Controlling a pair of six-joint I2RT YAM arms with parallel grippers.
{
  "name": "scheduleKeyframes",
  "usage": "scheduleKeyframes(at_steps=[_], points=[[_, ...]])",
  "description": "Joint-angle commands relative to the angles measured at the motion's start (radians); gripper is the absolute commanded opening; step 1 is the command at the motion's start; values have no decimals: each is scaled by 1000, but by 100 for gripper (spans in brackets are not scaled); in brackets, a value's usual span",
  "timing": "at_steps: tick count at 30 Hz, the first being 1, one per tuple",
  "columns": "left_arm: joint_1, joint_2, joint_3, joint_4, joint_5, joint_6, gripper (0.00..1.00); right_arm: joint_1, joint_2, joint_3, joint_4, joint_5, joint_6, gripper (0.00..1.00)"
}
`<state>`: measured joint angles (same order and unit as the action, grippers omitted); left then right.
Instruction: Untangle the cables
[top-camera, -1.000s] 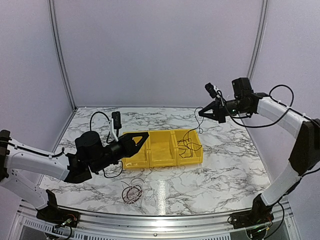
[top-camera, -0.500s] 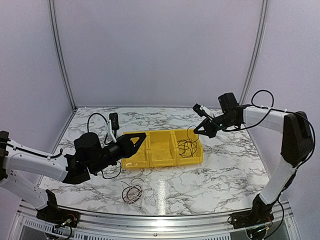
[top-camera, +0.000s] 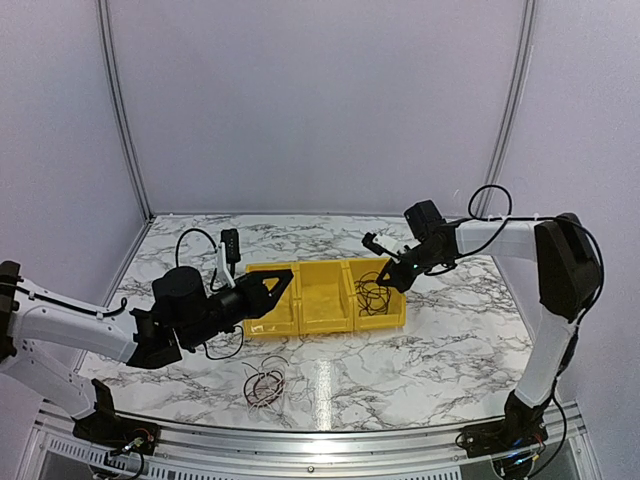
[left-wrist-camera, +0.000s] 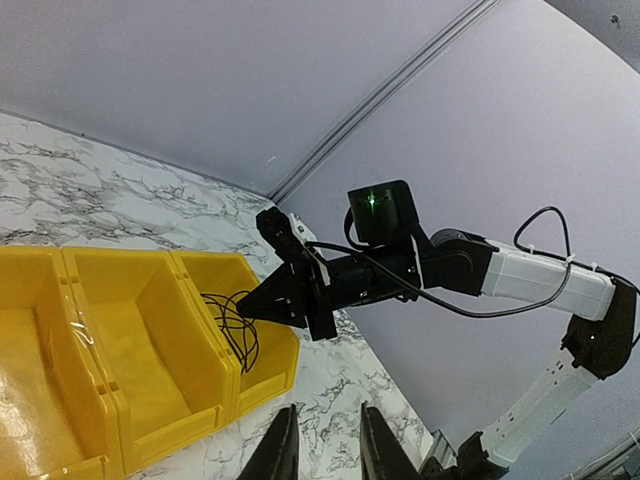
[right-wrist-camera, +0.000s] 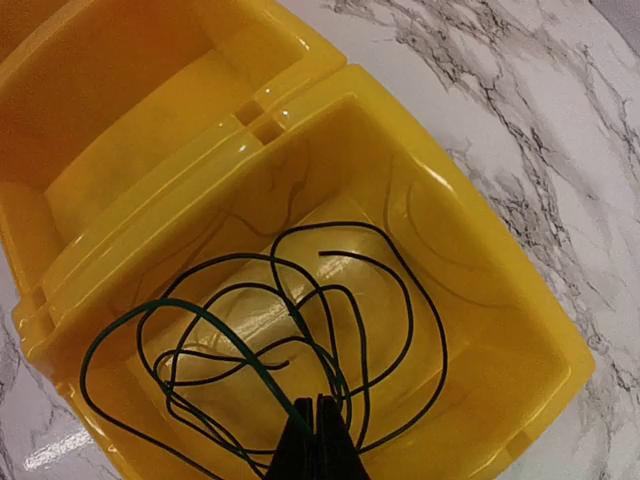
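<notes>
Right pincer (top-camera: 389, 282) was clamped together on the dark cables (top-camera: 372, 293), which looped in the right-hand compartment of the yellow bin (top-camera: 322, 320), left pincer (top-camera: 284, 282) stood slightly apart and empty by the bin's left end, another cable tangle (top-camera: 264, 384) lay on the marble table (top-camera: 450, 340).

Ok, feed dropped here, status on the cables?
Right gripper shut on dark cables in yellow bin, right compartment. Left gripper open, empty. Second cable bundle on table. Nothing blocking.

The top view looks down from the near side. Both wrist views share the yellow bin (left-wrist-camera: 140, 350); the right sits closest.
</notes>
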<state>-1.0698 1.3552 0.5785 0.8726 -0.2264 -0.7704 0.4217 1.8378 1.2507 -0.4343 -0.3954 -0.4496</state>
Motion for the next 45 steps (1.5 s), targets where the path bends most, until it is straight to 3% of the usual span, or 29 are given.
scheduleKeyframes(at_steps=[1, 9, 16, 19, 22, 26, 30, 32, 37, 45], points=[[-4, 2, 0, -83, -49, -3, 23, 56, 40, 71, -2, 128, 8, 0], [-4, -87, -8, -365, -112, 3, 27, 132, 56, 91, -21, 303, -39, 3], [-9, -139, 63, -754, -145, 22, 34, 134, -88, 36, -35, 388, -83, 42], [-20, -123, 141, -928, -143, 44, 35, 133, -178, 8, -36, 460, -115, 53], [-42, -111, 188, -1004, -119, 82, 37, 132, -263, -26, -25, 472, -135, 62], [-66, -81, 216, -1045, -44, 109, 37, 133, -326, -13, -82, 389, -141, 62], [-113, -35, 234, -1059, 9, 114, 35, 141, -398, -42, -111, -15, -170, 48], [-137, -13, 238, -1062, 38, 110, 34, 172, -426, -97, -77, -135, -188, 44], [-168, 23, 231, -1108, 9, 41, 34, 372, -415, -198, -21, -159, -236, 40], [-167, -92, 138, -1136, -83, -116, 38, 497, -237, -216, 50, -169, -157, 41]])
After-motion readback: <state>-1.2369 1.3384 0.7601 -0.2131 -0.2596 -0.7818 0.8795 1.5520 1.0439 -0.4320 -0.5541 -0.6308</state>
